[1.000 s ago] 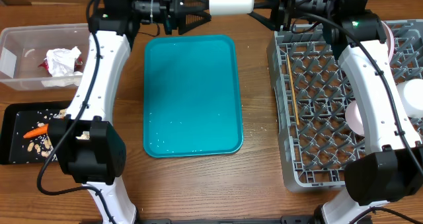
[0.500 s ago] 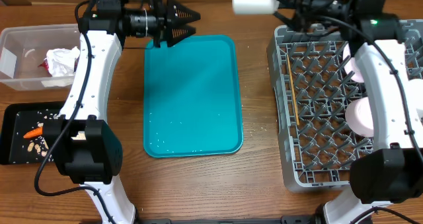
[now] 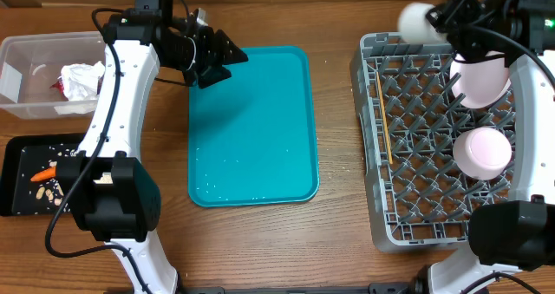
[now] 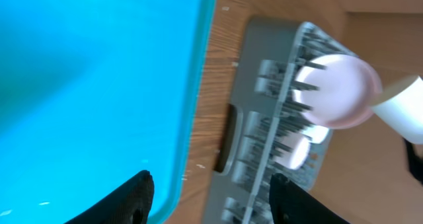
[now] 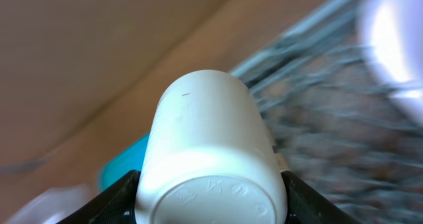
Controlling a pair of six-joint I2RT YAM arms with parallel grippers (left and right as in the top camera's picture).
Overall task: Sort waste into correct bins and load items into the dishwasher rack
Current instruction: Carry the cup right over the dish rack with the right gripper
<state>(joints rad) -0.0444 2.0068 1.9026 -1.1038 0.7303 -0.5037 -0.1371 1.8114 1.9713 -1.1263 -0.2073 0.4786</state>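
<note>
A white cup [image 5: 210, 151] held, base toward the camera.
The jaws press its sides at lower frame; blurred grey rack [image 5: 330, 138] right, teal tray [image 5: 122, 166] lower left.

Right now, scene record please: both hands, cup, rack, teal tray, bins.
left hand: open, empty, above the teal tray's far-left corner
right hand: shut on white cup, near the rack's far-left corner
dishwasher rack: chopsticks along its left side, two white bowls
teal tray: no dishes, only tiny white specks
clear tub: crumpled napkin, red wrapper
black tray: carrot, beige scraps
</note>
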